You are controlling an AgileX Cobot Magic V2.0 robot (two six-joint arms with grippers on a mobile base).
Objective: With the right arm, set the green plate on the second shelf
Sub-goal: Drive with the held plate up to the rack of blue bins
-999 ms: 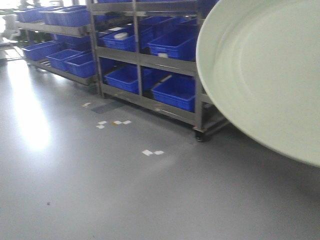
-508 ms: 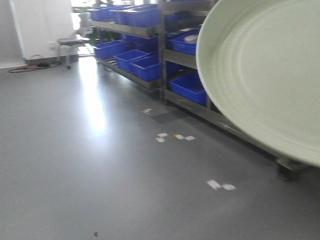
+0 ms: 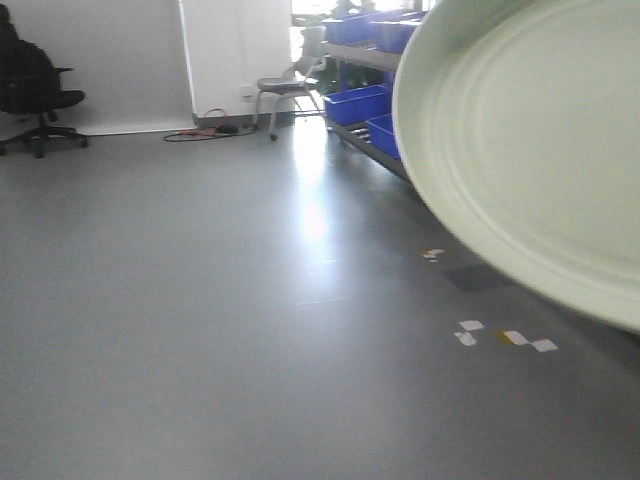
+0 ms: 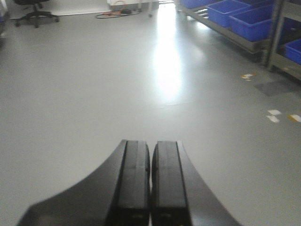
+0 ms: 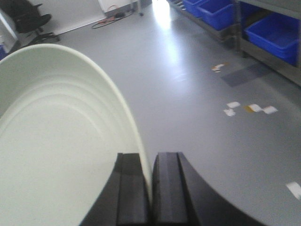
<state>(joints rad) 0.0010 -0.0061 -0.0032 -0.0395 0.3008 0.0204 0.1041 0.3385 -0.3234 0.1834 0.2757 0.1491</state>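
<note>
- Step in hand (judged): carrying the green plate (image 5: 56,141) toward the shelving rack (image 5: 263,44); placement is not yet begun.
- Plate location: clamped by its rim in the right gripper (image 5: 151,188). It is off every surface and fills the right side of the front view and the left of the right wrist view.
- Right gripper: both fingers are closed narrowly on the plate's edge, and the rim passes between them.
- Left gripper (image 4: 150,183): fingers pressed together and holding nothing, pointed out over bare floor (image 4: 94,84).
- Rack position: blue bins (image 5: 277,33) sit at the upper right of the right wrist view, well apart from the plate. The target level cannot be identified.
- Procedure: maintain full clamping force, because a wide plate held at one rim point levers strongly against the pads.
- Procedure: move slowly, since the plate blocks the right of the front view.
- Procedure: level the plate before insertion.
- Procedure: keep the left arm tucked away.
</note>
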